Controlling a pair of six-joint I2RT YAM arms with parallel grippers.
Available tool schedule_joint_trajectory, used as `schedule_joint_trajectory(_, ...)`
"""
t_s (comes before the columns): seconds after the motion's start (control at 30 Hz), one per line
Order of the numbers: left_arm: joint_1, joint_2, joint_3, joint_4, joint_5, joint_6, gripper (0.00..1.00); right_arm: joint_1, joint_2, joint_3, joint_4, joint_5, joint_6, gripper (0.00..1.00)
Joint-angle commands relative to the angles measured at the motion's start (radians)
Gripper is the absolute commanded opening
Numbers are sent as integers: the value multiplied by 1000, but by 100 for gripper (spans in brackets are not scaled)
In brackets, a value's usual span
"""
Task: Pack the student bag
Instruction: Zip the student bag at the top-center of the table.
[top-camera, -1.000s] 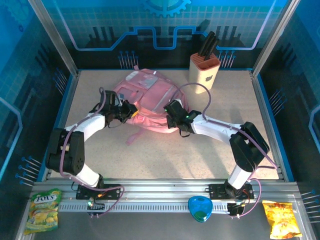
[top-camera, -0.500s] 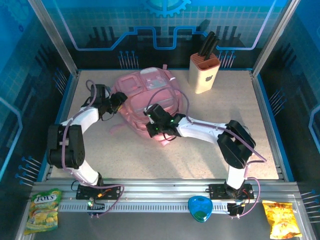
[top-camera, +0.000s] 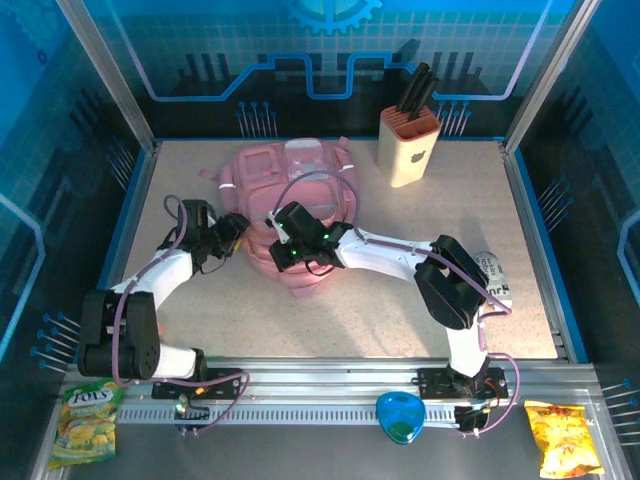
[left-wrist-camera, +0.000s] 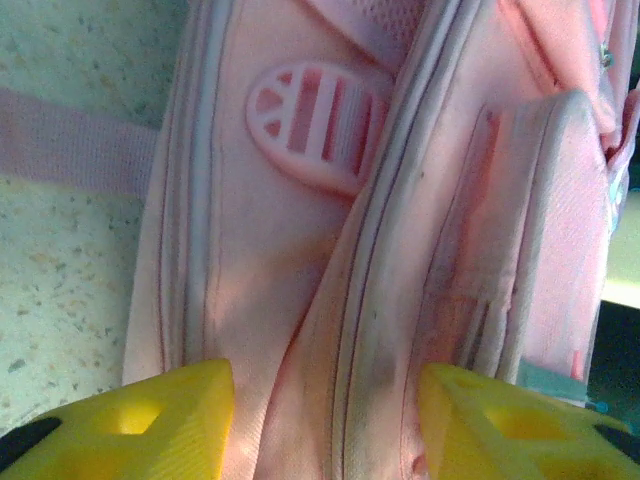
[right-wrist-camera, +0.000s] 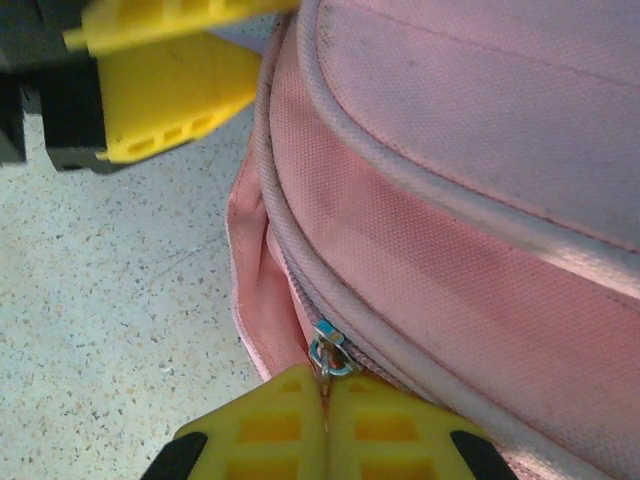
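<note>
Pink bag on speckled beige, ringed in blue

The student bag (top-camera: 290, 185) is soft pink throughout, with paler piping, a pink striped badge (left-wrist-camera: 315, 125), greyish smudges along the seams and a silvery-blue zip pull (right-wrist-camera: 328, 357). The table (top-camera: 400, 320) is sandy beige with dark flecks. The gripper fingers (left-wrist-camera: 170, 410) are bright yellow. The arms (top-camera: 400, 262) are white and black with purple cables. The knife block (top-camera: 408, 150) is peach and cream with black handles. The back wall (top-camera: 300, 60) is blue with lighter circuit lines.
</note>
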Motion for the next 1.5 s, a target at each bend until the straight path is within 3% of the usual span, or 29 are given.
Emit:
schedule_joint_trajectory(0.0,-20,-26,-14,64,36,-48,46,16,11,36,40,-49,12,0)
schedule_joint_trajectory(0.3,-40,37,-15,131,44,-91,21,16,4,28,10,5,20,0)
schedule_joint_trajectory(0.53,-39,32,2,122,18,-74,3,13,-28,-12,-93,188,14,0)
schedule_joint_trajectory(0.73,-39,34,13,116,18,-60,0,-12,-91,-118,-195,454,80,0)
schedule_joint_trajectory(0.8,-39,34,13,119,21,-61,0,-28,-100,-141,-223,492,119,0)
schedule_joint_trajectory(0.87,-39,34,14,120,24,-61,0,-40,-102,-152,-219,475,127,0)
schedule_joint_trajectory(0.97,-39,35,16,120,29,-61,0,-52,-95,-147,-160,340,85,0)
schedule_joint_trajectory(1.1,-39,39,22,121,38,-62,0,-53,-80,-119,-108,215,74,18)
schedule_joint_trajectory(1.27,-39,40,22,120,44,-64,0,-62,-60,-97,-114,216,85,26)
schedule_joint_trajectory(1.4,-39,40,24,121,46,-62,0,-66,-53,-93,-113,231,85,25)
schedule_joint_trajectory(1.47,-39,40,25,120,46,-61,0,-65,-51,-88,-117,250,82,20)
